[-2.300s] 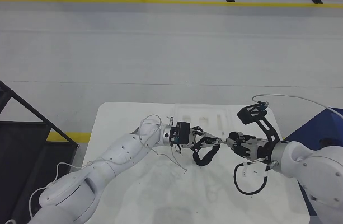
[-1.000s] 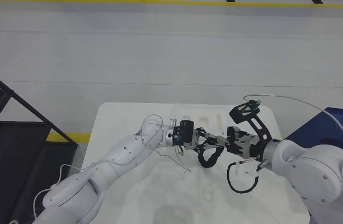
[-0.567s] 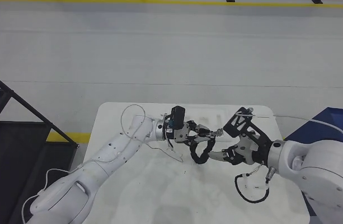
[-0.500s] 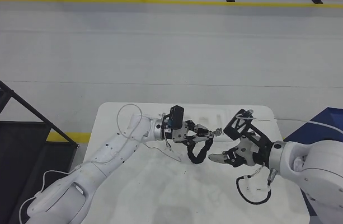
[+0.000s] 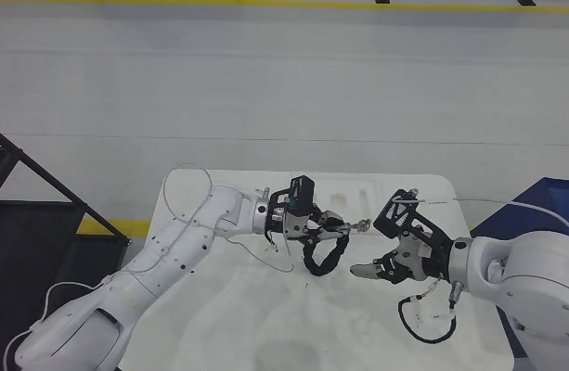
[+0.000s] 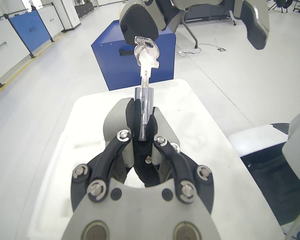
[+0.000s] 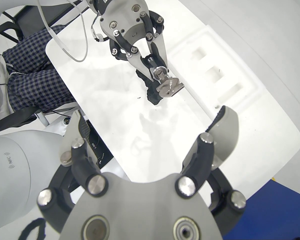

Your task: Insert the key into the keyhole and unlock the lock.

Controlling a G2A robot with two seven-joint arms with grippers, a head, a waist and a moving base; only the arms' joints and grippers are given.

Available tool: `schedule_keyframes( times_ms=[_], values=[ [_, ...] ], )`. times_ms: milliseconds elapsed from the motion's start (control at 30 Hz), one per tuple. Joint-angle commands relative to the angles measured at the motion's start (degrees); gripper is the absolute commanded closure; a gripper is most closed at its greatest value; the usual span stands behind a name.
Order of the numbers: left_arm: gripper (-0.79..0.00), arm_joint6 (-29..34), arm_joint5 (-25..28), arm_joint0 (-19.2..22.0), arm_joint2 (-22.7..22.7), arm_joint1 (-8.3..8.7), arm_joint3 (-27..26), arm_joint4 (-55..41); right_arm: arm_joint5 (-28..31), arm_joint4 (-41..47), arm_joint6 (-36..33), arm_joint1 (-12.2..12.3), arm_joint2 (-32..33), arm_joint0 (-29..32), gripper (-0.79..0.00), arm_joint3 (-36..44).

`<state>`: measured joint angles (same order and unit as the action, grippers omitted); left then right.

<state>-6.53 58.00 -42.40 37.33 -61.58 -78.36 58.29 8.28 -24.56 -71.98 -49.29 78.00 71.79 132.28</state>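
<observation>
The left arm stretches across the white worktop (image 5: pixel 256 320) from its left side to the middle. Its hand (image 5: pixel 332 223) points to the right, its two fingers pressed onto the lock (image 6: pixel 144 106), pinching the chrome barrel. The lock's black cable (image 5: pixel 317 257) hangs in a loop under this hand. The key (image 6: pixel 147 53) sits in the keyhole at the barrel's free end, its flat head sticking out beyond the fingertips toward the right arm. To the right, the right hand (image 7: pixel 150 119) faces the key with its fingers spread wide, holding nothing, and stands apart from the key. A white foam tray (image 7: pixel 215 71) with three recesses lies on the worktop beyond both hands.
</observation>
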Motion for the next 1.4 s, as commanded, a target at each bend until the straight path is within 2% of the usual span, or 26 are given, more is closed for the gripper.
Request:
schedule_keyframes(
  times_ms=[0,200,433,467,500,533,567,767,867,967,1133,1300,1367],
  values=[
    [0.0,5.4,0.0,0.78,-0.59,0.35,-0.48,-4.48,2.14,-2.0,0.03,0.11,-0.44,0.24,-0.785,0.18],
    [0.0,15.03,0.0,2.75,-2.72,0.78,-1.5,-14.95,19.01,-5.14,3.29,0.34,-2.89,-2.21,-0.785,-1.08],
    [0.0,20.03,0.0,4.11,-4.57,0.82,-1.19,-20.89,29.4,-13.88,12.01,0.44,-2.84,-2.99,-0.785,-2.04],
    [0.0,20.46,0.0,4.25,-4.73,0.81,-1.07,-21.39,30.17,-15.23,13.22,0.45,-2.96,-2.72,-0.736,-1.98],
    [0.0,20.81,0.0,4.4,-4.83,0.8,-1.0,-21.77,30.94,-17.04,13.81,0.48,-3.03,-2.53,-0.637,-1.81],
    [0.0,21.06,0.0,4.48,-4.96,0.79,-0.94,-22.19,31.35,-18.36,14.36,0.51,-3.28,-2.16,-0.483,-1.82],
    [0.0,21.34,0.0,4.57,-5.05,0.8,-0.81,-22.46,31.67,-19.33,14.94,0.52,-3.52,-1.86,-0.397,-1.83],
    [0.0,22.14,0.0,4.72,-5.03,0.91,-0.59,-23.04,32.61,-25.26,16.03,0.67,-4.7,-1.02,-0.283,-1.28],
    [0.0,22.27,0.0,4.65,-4.97,0.97,-0.68,-23.13,32.05,-28.1,16.17,0.71,-5.2,-0.86,-0.252,-0.74],
    [0.0,22.31,0.0,4.55,-5.0,1.02,-0.83,-23.22,31.19,-30.51,15.66,0.74,-5.83,-0.58,-0.151,-0.44],
    [0.0,22.13,0.0,4.38,-5.08,1.16,-1.17,-23.16,30.09,-32.79,14.91,0.79,-6.48,-0.52,-0.148,-0.17],
    [0.0,22.04,0.0,4.37,-5.11,1.33,-1.31,-22.99,29.8,-33.26,14.92,0.86,-6.76,-0.24,-0.225,0.22],
    [0.0,21.87,0.0,4.4,-5.13,1.38,-1.34,-22.96,29.74,-33.91,14.09,0.96,-6.72,-0.08,-0.228,0.52]
  ],
)
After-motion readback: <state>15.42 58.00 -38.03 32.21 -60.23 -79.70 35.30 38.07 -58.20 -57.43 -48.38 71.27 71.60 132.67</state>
